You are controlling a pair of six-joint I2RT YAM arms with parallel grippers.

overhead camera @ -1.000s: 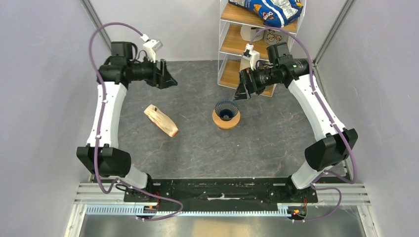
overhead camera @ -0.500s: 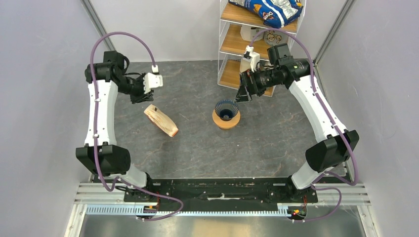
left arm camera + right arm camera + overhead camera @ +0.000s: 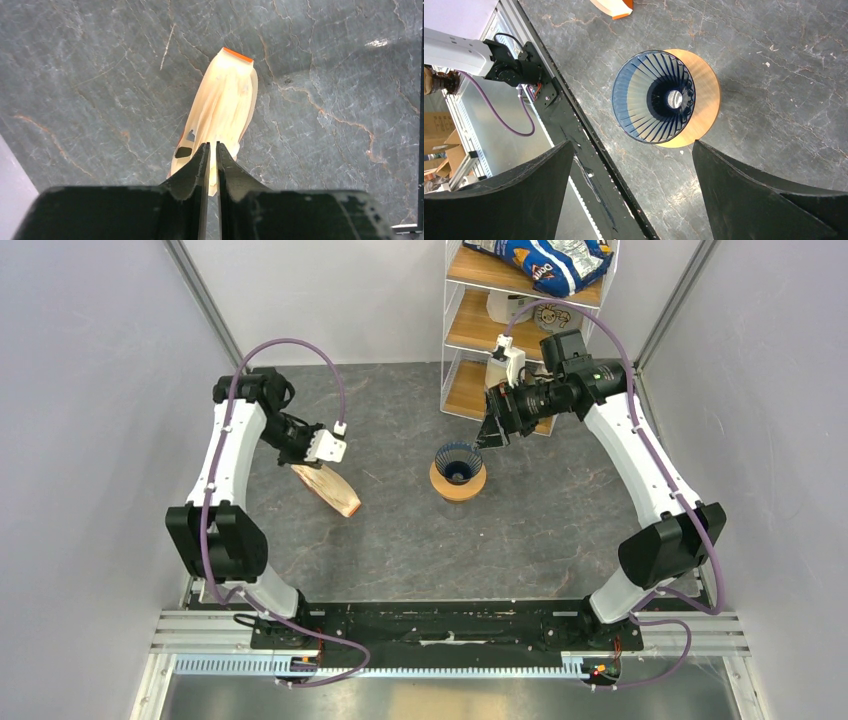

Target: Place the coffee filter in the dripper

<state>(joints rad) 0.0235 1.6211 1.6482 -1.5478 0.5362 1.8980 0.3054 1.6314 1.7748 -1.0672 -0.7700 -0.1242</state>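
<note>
The dripper (image 3: 458, 460), a dark blue ribbed cone, stands upright on a flat orange-brown ring (image 3: 459, 485) at the table's middle. In the right wrist view the dripper (image 3: 653, 96) shows its hollow inside with nothing in it. My right gripper (image 3: 492, 430) (image 3: 633, 142) hangs open just behind and above it. A cream-and-tan wedge-shaped paper stack (image 3: 326, 489) (image 3: 225, 105) lies to the left. My left gripper (image 3: 306, 458) (image 3: 212, 145) points down over the stack's far end, its jaws closed to a thin slit. No single coffee filter shows on its own.
A wooden shelf unit (image 3: 500, 330) with a blue snack bag (image 3: 540, 255) on top stands at the back, right behind the right arm. Grey walls close in both sides. The black base rail (image 3: 440, 625) (image 3: 574, 135) runs along the near edge.
The left arm swung from the back left down and forward to the paper stack, and its jaws closed from wide to nearly together. The right arm stayed put.
</note>
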